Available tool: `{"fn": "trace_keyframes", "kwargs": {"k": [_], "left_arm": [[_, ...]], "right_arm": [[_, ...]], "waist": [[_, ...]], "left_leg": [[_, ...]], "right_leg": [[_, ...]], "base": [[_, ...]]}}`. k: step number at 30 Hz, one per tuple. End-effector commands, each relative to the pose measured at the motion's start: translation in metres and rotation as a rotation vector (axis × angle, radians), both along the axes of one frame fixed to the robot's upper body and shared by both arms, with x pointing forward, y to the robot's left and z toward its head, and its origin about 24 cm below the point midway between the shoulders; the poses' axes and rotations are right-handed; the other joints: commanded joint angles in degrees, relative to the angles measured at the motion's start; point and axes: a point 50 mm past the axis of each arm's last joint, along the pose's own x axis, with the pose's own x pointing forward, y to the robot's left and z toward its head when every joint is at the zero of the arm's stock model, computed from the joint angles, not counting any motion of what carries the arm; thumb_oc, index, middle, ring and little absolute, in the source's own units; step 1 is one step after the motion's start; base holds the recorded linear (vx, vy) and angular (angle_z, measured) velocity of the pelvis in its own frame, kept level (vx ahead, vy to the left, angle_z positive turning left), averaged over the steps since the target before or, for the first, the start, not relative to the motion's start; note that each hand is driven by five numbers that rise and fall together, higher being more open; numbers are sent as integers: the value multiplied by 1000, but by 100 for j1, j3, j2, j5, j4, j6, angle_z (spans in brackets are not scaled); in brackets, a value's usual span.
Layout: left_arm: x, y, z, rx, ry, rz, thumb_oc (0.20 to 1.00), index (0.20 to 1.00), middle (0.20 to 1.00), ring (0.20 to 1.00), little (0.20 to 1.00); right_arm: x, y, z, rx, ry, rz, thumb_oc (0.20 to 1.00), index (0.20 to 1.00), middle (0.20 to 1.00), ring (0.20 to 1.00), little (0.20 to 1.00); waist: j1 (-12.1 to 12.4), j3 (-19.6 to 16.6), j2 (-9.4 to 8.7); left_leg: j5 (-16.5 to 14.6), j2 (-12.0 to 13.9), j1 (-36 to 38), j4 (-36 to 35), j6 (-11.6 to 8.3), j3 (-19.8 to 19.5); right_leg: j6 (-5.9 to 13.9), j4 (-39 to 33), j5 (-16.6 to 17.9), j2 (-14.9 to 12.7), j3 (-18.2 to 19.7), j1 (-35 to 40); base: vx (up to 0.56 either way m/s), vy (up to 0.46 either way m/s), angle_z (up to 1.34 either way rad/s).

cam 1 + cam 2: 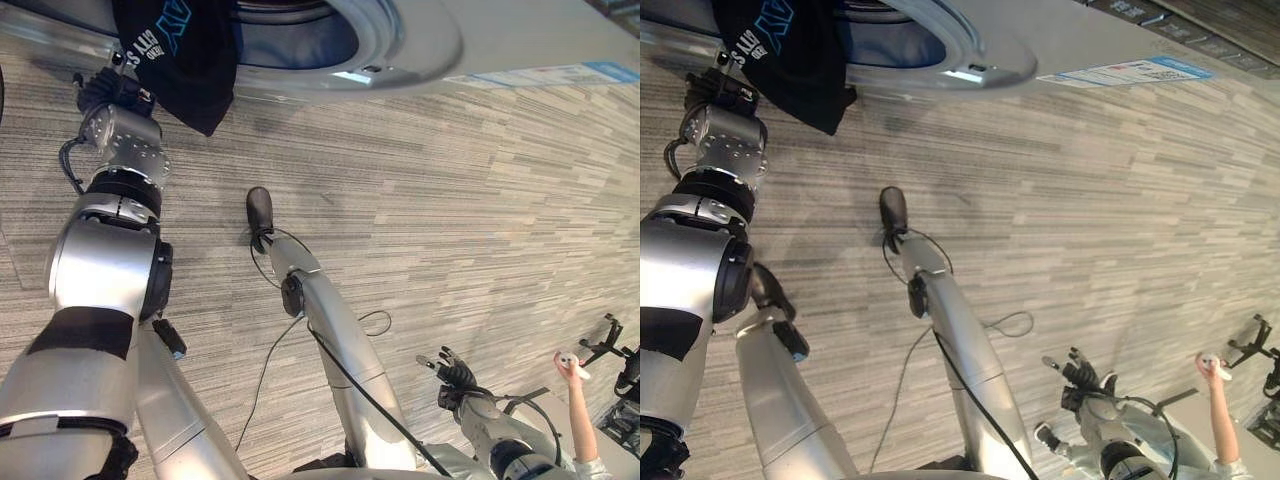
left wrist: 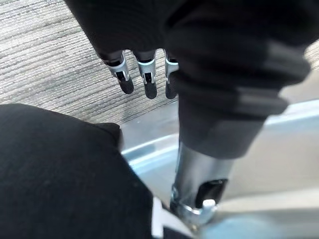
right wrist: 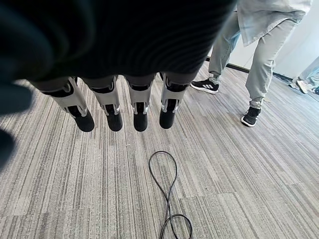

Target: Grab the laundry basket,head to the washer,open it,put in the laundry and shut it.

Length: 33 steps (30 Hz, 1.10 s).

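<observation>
Laundry, a black garment (image 1: 185,60), hangs over the washer's open port rim (image 1: 400,50), its upper part cut off. Left hand (image 1: 105,92) sits just beside it; it is open, gripping nothing. Right hand (image 3: 119,107) hangs low with straight fingers, holding nothing.

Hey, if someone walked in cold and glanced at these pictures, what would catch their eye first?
Probably the black garment with white lettering, draped over the rim of the open washer at the top, with the left hand right beside it. After that, the right hand, hanging with fingers straight above the striped floor, and a person in light trousers and dark shoes standing a little way beyond it.
</observation>
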Motion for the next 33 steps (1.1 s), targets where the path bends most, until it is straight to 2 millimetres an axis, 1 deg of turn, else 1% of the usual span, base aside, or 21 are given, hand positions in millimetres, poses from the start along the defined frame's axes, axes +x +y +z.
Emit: {"fn": "trace_keyframes", "kwargs": {"k": [1, 2, 3, 6, 7, 9, 11, 13, 14, 16, 19, 20, 21, 22, 25, 27, 30, 31, 33], "left_arm": [[-2, -69, 99, 110, -338, -208, 934, 934, 934, 934, 934], [-1, -73, 98, 105, -336, -219, 931, 931, 931, 931, 931], [-10, -230, -112, 60, 107, -724, 1000, 1000, 1000, 1000, 1000], [-7, -226, -109, 69, 110, -726, 1000, 1000, 1000, 1000, 1000], [-7, -226, -111, 76, 129, -735, 1000, 1000, 1000, 1000, 1000], [-6, -225, -111, 78, 132, -731, 1000, 1000, 1000, 1000, 1000], [-5, -219, -115, 74, 154, -719, 1000, 1000, 1000, 1000, 1000], [-6, -216, -122, 63, 181, -708, 1000, 1000, 1000, 1000, 1000], [-6, -216, -122, 63, 181, -708, 1000, 1000, 1000, 1000, 1000], [-9, -218, -131, 38, 194, -714, 1000, 1000, 1000, 1000, 1000], [-14, -219, -146, -35, 222, -701, 1000, 1000, 1000, 1000, 1000], [-16, -219, -152, -65, 232, -693, 1000, 1000, 1000, 1000, 1000], [-17, -218, -154, -86, 233, -684, 1000, 1000, 1000, 1000, 1000], [-17, -214, -157, -124, 238, -664, 1000, 1000, 1000, 1000, 1000], [-20, -204, -172, -230, 263, -616, 1000, 1000, 1000, 1000, 1000], [-22, -199, -180, -312, 271, -588, 1000, 1000, 1000, 1000, 1000], [-25, -192, -191, -358, 291, -571, 1000, 1000, 1000, 1000, 1000], [-25, -191, -192, -371, 287, -565, 1000, 1000, 1000, 1000, 1000], [-22, -185, -186, -374, 264, -547, 1000, 1000, 1000, 1000, 1000]], "right_arm": [[2, -16, 6, -65, -4, -5, 1000, 1000, 1000, 1000, 1000], [13, -12, 12, -52, -43, -1, 1000, 1000, 1000, 1000, 1000], [-98, -24, -35, -95, 402, 102, 1000, 1000, 1000, 1000, 1000], [-98, -22, -36, -63, 403, 96, 1000, 1000, 1000, 1000, 1000], [-96, -16, -37, -37, 403, 94, 1000, 1000, 1000, 1000, 1000], [-96, -15, -38, -37, 404, 94, 1000, 1000, 1000, 1000, 1000], [-95, -13, -38, -36, 403, 95, 1000, 1000, 1000, 1000, 1000], [-96, -11, -39, -33, 406, 95, 1000, 1000, 1000, 1000, 1000], [-96, -11, -39, -32, 406, 95, 1000, 1000, 1000, 1000, 1000], [-95, -12, -39, -38, 402, 85, 1000, 1000, 1000, 1000, 1000], [-86, -12, -36, -43, 365, 59, 1000, 1000, 1000, 1000, 1000], [-79, -11, -35, -41, 341, 49, 1000, 1000, 1000, 1000, 1000], [-75, -9, -34, -37, 331, 48, 1000, 1000, 1000, 1000, 1000], [-72, -7, -34, -28, 322, 46, 1000, 1000, 1000, 1000, 1000], [-71, -5, -34, -15, 317, 40, 1000, 1000, 1000, 1000, 1000], [-72, -8, -34, -23, 328, 33, 1000, 1000, 1000, 1000, 1000], [-76, -7, -36, -21, 343, 39, 1000, 1000, 1000, 1000, 1000], [-76, -7, -36, -19, 345, 37, 1000, 1000, 1000, 1000, 1000], [-74, -5, -36, -16, 338, 35, 1000, 1000, 1000, 1000, 1000]], "waist": [[-412, -210, 356], [-399, -204, 367], [71, 969, 147], [19, 966, 124], [0, 965, 127], [-8, 965, 120], [-13, 965, 96], [-18, 965, 59], [-18, 965, 58], [-6, 965, 32], [35, 964, -23], [61, 964, -44], [79, 964, -59], [100, 964, -89], [123, 946, -147], [145, 935, -198], [174, 902, -281], [182, 885, -304], [200, 856, -356]], "left_leg": [[-64, 397, 546, 710, 191, -558], [-47, 396, 575, 699, 189, -551], [1480, -305, 2472, -3034, 517, -1199], [1276, -373, 2206, -2620, 516, -1199], [1141, -444, 2033, -2301, 519, -1222], [1095, -466, 1978, -2197, 520, -1237], [1053, -516, 1901, -2075, 529, -1265], [1037, -542, 1892, -2041, 534, -1283], [1038, -542, 1894, -2043, 534, -1283], [1049, -552, 1940, -2085, 533, -1298], [1087, -543, 2077, -2213, 522, -1304], [1096, -538, 2103, -2246, 517, -1318], [1102, -528, 2124, -2270, 517, -1322], [1100, -509, 2118, -2270, 516, -1326], [1084, -503, 2083, -2250, 521, -1337], [1064, -514, 2030, -2213, 517, -1363], [1026, -522, 1933, -2134, 512, -1422], [1021, -520, 1901, -2116, 512, -1440], [1015, -518, 1850, -2100, 512, -1484]], "right_leg": [[688, 749, -1021, -140, -196, 200], [685, 756, -1028, -140, -192, 203], [1117, 284, -604, -777, 1005, 1240], [1125, 410, -594, -818, 1027, 1162], [1118, 411, -576, -836, 1043, 1171], [1119, 429, -573, -842, 1037, 1167], [1109, 451, -579, -845, 1022, 1190], [1103, 477, -596, -846, 1016, 1209], [1103, 477, -597, -846, 1016, 1211], [1101, 454, -602, -855, 1006, 1263], [1094, 343, -595, -863, 981, 1411], [1093, 280, -581, -856, 979, 1447], [1091, 257, -578, -845, 971, 1463], [1095, 213, -572, -845, 949, 1488], [1081, 205, -598, -846, 935, 1489], [1068, 225, -629, -843, 929, 1477], [1047, 253, -654, -832, 885, 1443], [1043, 260, -666, -823, 872, 1432], [1033, 301, -699, -817, 825, 1402]], "base": [[18, -20, -4], [-193, -38, -3], [-199, -29, 4], [-71, 30, 56], [-9, 46, 30], [-3, 40, 6], [2, 45, 0], [12, 57, -11], [9, 46, -12], [2, 26, -7], [-1, 11, -5], [-1, 3, 6], [-5, -6, 5], [-4, -8, 6], [3, -11, 3], [0, 0, 0], [11, -6, 1], [39, -19, 5], [43, -23, 6]]}}
